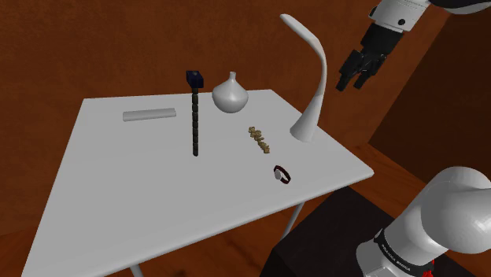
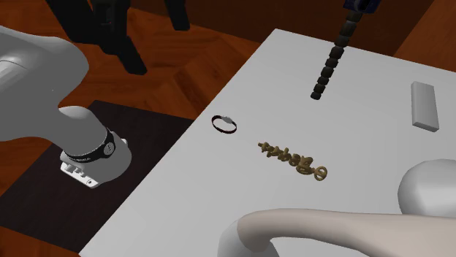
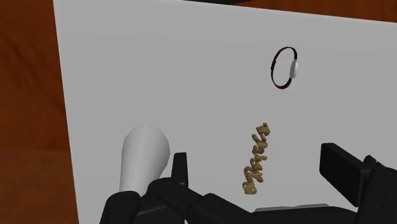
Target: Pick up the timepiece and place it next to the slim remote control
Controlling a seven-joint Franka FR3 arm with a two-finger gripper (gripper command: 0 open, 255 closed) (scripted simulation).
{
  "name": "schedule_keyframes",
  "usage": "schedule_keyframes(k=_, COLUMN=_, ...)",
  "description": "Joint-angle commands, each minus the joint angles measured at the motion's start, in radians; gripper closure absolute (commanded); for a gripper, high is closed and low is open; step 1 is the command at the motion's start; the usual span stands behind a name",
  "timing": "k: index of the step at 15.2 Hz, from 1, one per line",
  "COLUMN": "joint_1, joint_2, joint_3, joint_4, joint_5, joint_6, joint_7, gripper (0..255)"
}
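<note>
White rectangular table [image 1: 142, 189], thin white legs. On top:
- flat grey slim remote [image 1: 149, 115], lying near far edge, toward shoulder view's left
- black beaded rod with dark blue cube head [image 1: 195, 118], upright, well clear of remote
- white bulbous narrow-necked vase [image 1: 230, 96], at far edge
- white gooseneck lamp [image 1: 303, 126], base at shoulder view's right edge
- brass-coloured ornate chain-like piece [image 1: 260, 140], flat, between rod and lamp
- small wristwatch with dark band and white face [image 1: 282, 175], near corner by stand, close to brass piece, not touching

links: chunky glossy white arm [image 1: 460, 206], all rounded
joint: dark band [image 1: 401, 250], tiny white lettering
hand: all-black blocky gripper [image 1: 354, 82]
</note>
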Motion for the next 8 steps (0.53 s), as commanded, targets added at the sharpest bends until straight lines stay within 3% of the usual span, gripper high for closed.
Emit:
schedule_keyframes(k=1, joint_1=0.0, joint_2=0.0, joint_3=0.0, joint_4=0.0, joint_5=0.0, joint_6=0.0, joint_7=0.0, gripper=0)
schedule_keyframes(k=8, joint_1=0.021, joint_2=-0.05, joint_3=0.057, joint_4=-0.246, joint_5=0.08, joint_6=0.217, joint_7=0.099, gripper=0)
